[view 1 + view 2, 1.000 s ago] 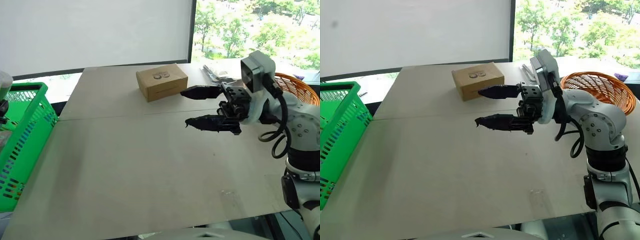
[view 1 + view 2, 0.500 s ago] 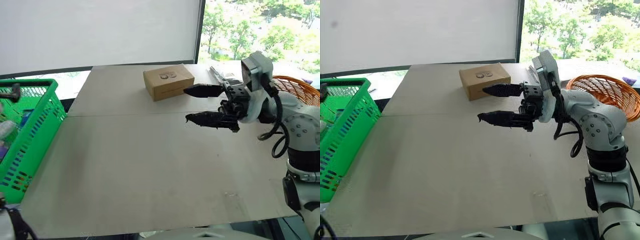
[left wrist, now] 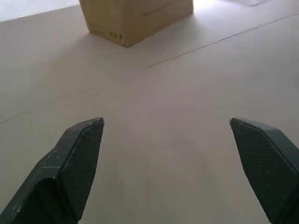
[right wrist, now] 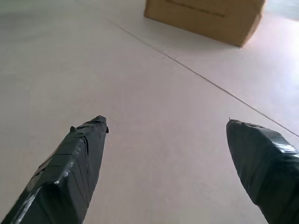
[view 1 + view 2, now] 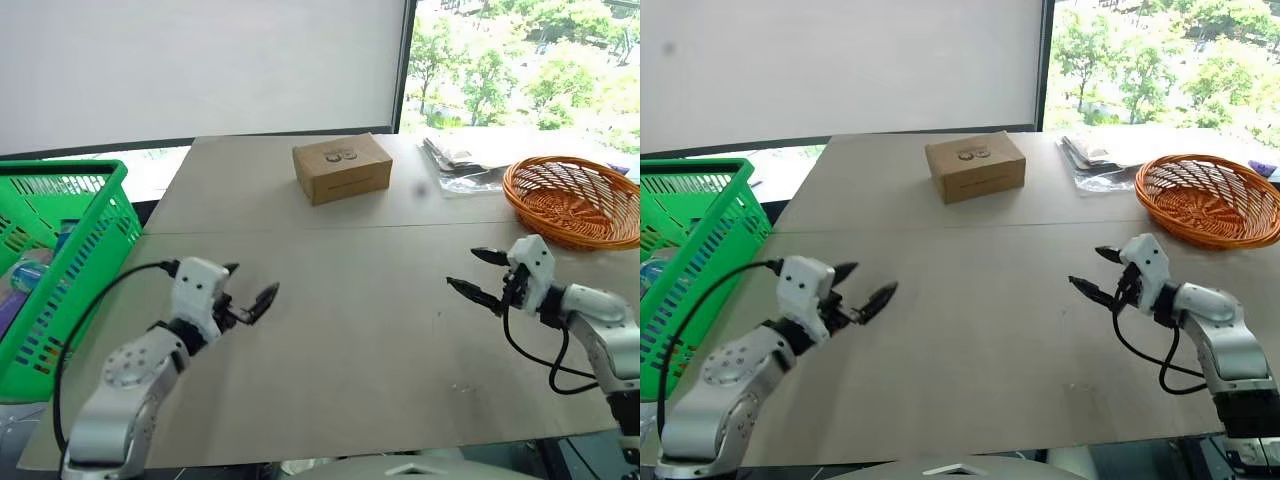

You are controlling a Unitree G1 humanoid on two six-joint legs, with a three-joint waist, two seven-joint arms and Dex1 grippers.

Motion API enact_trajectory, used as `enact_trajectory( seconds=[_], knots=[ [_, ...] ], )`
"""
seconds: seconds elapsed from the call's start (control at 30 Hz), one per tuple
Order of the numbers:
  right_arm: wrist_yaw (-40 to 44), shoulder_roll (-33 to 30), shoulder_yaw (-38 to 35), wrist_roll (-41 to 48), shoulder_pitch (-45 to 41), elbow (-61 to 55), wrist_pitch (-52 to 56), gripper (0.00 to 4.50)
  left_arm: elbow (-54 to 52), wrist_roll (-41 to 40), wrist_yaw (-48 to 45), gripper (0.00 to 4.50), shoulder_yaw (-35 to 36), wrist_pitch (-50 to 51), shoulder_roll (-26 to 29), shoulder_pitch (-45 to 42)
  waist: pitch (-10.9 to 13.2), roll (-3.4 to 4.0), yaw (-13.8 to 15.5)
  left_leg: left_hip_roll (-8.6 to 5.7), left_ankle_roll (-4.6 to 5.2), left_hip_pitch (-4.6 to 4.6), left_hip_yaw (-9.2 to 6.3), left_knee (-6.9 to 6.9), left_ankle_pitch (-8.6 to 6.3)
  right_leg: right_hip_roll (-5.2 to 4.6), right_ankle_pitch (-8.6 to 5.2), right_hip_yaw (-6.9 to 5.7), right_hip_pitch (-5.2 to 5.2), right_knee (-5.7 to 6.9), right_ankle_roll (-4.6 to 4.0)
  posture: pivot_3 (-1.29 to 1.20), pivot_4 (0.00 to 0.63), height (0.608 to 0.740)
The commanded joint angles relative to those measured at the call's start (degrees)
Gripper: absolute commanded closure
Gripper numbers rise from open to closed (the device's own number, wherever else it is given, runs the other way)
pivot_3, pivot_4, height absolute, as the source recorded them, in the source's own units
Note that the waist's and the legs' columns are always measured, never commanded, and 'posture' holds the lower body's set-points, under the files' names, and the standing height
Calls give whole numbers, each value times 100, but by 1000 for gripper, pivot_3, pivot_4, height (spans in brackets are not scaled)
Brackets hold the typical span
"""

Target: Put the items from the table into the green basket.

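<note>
The green basket (image 5: 70,250) stands at the left edge of the bench (image 5: 340,330), with a blue-labelled cylinder (image 5: 62,238) and a purple packet (image 5: 8,308) showing through its lattice. Right of the basket, the left end effector (image 5: 248,288) hangs low over the bench, fingers spread and empty. Farther right, the right end effector (image 5: 474,273) is likewise spread, holding nothing. A cardboard box (image 5: 342,167) sits beyond them; an orange wicker basket (image 5: 575,200) lies farthest from the green basket.

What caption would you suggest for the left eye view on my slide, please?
Both open grippers, left gripper and right gripper, hover above the table, with green basket alongside and cardboard box behind.
</note>
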Motion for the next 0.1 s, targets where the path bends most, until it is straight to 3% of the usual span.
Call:
enact_trajectory(
  seconds=[0.03,0.1],
  knots=[
    [-280,136,-346,-31,182,-37,-319,136,-2,-22,-95,28,-37,-264,-145,33,3,1,-21,7,1,4,-2,8,1,10,-8,-5,7,1,14,205,0,740],
    [-391,215,-413,-54,350,-71,-400,136,73,151,-136,28,-81,-411,-126,63,6,6,-34,16,2,17,-11,22,2,47,-9,-36,27,2,16,205,0,740]
  ],
)
